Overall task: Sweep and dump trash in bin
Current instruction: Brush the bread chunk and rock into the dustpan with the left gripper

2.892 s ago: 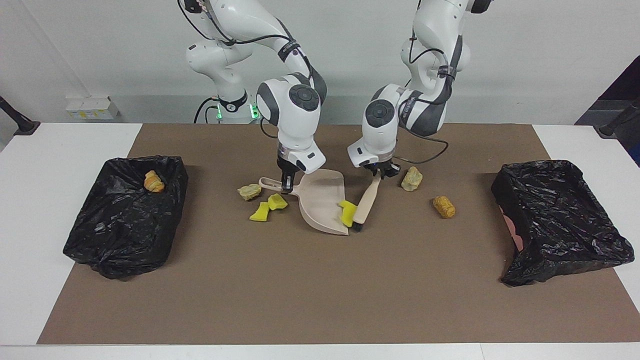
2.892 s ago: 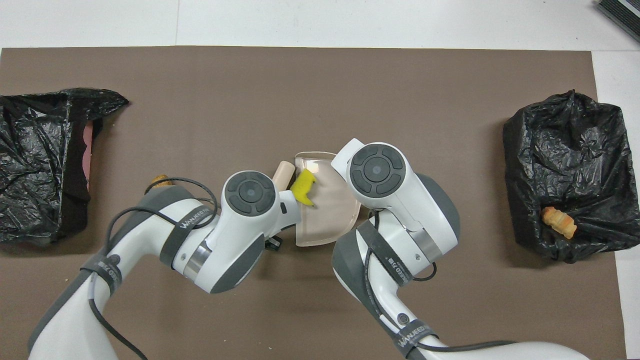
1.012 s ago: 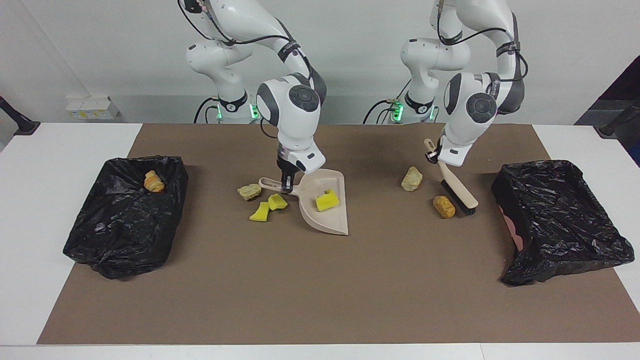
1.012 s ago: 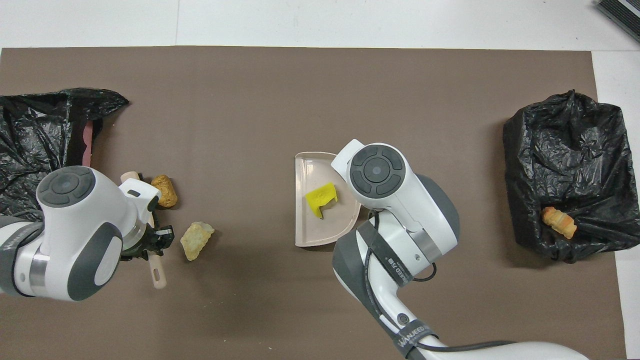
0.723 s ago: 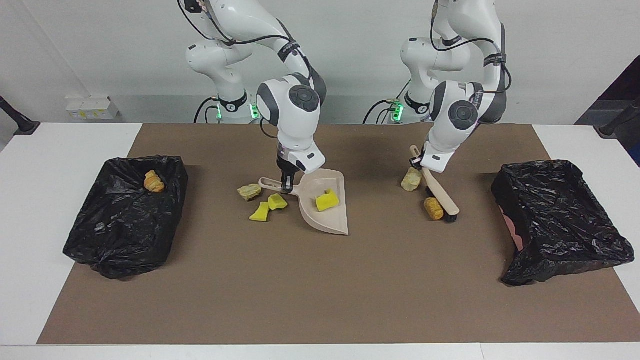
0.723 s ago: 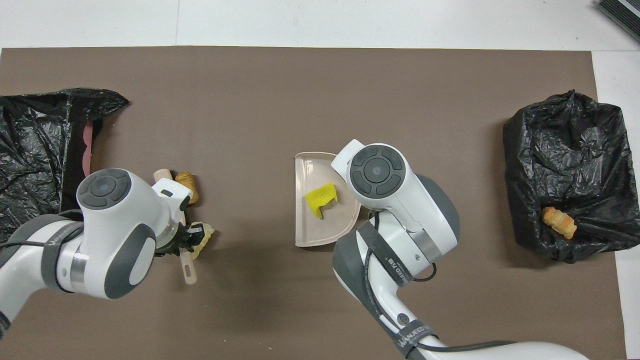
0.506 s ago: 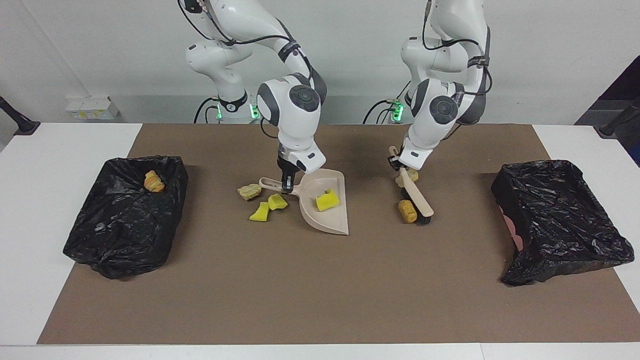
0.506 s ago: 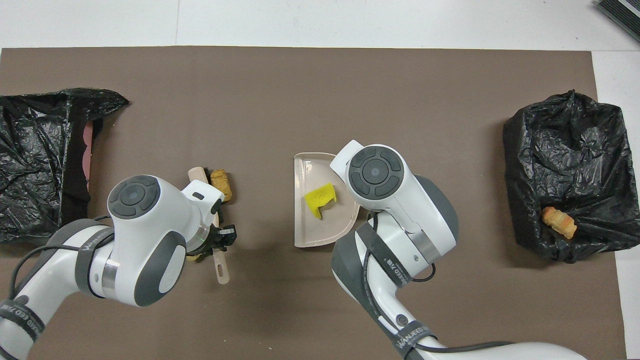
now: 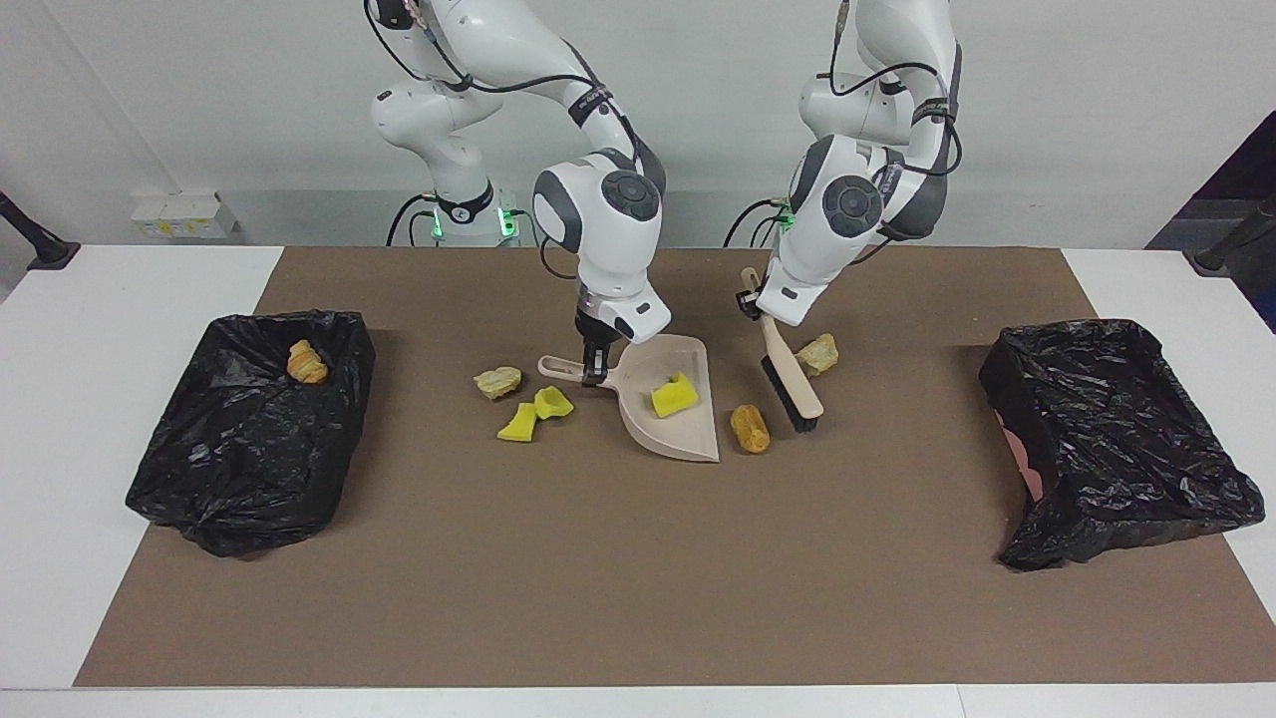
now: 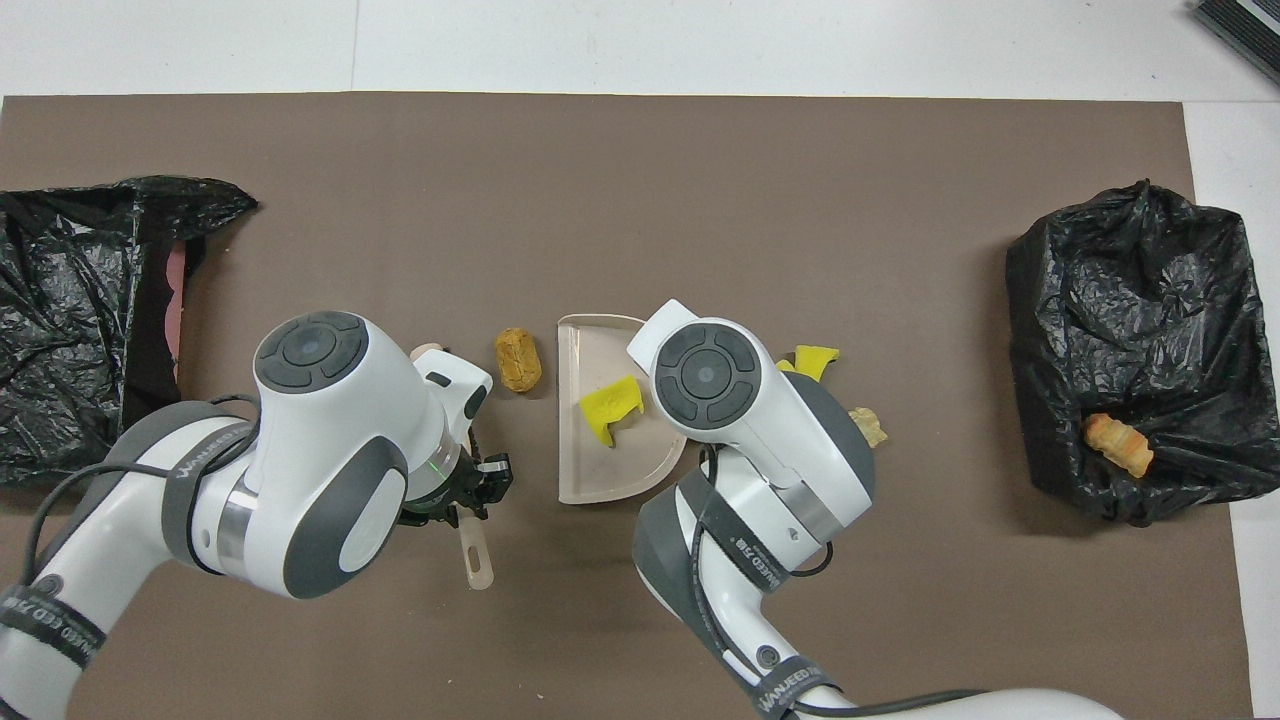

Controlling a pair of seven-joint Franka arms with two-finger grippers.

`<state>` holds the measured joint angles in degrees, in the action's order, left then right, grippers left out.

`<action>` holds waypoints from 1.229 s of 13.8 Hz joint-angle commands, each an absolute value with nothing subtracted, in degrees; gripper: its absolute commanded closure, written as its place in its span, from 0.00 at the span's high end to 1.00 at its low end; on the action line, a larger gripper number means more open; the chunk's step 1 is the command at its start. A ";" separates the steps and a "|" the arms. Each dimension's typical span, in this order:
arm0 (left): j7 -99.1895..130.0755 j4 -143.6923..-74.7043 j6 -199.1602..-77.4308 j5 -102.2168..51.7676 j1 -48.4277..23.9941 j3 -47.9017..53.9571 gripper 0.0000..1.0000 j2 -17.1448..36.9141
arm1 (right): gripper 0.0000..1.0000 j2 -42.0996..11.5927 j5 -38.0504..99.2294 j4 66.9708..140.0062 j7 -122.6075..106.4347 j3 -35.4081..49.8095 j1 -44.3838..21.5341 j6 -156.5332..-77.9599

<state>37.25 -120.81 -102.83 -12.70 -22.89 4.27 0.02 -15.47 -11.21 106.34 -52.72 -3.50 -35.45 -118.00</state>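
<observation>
My right gripper (image 9: 594, 373) is shut on the handle of the beige dustpan (image 9: 688, 435), which rests on the brown mat. A yellow sponge piece (image 9: 674, 396) lies in the pan. My left gripper (image 9: 752, 303) is shut on the handle of the beige brush (image 9: 795, 386), whose bristles are off the mat. An orange-brown lump (image 9: 750, 429) sits between the brush and the pan's open lip. A cream lump (image 9: 817, 354) lies beside the brush toward the left arm's end. More trash lies by the pan's handle: a cream lump (image 9: 496, 381) and two yellow pieces (image 9: 553, 402) (image 9: 518, 423).
A black-bagged bin (image 9: 249, 479) stands at the right arm's end of the table, with a bread piece (image 9: 306, 362) in it. A second black-bagged bin (image 9: 1126, 449) stands at the left arm's end. The brown mat (image 9: 638, 578) covers the middle of the white table.
The left arm has swept the brush toward the dustpan, pushing the orange-brown lump up to the pan's lip and passing the cream lump. The dustpan shifted slightly toward the left arm's end.
</observation>
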 commanded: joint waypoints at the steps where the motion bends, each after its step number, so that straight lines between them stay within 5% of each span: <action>1: 46.19 -121.20 -95.21 -12.22 -22.68 3.96 0.00 -3.34 | 0.00 -15.64 -11.34 106.96 -51.50 -3.25 -35.42 -119.53; 4: 51.93 -124.78 -90.97 -10.46 -22.59 4.04 0.00 -6.23 | 0.00 -15.64 -11.34 107.14 -51.59 -3.25 -35.42 -119.62; 10: 62.22 -141.41 -104.06 -10.46 -22.76 4.22 0.00 -14.67 | 0.00 -15.64 -11.34 107.75 -51.42 -3.25 -35.60 -119.62; 17: 62.84 -139.32 -123.64 -13.09 -23.12 4.31 0.00 -5.20 | 0.00 -16.44 -11.25 107.67 -48.78 -3.25 -36.74 -120.50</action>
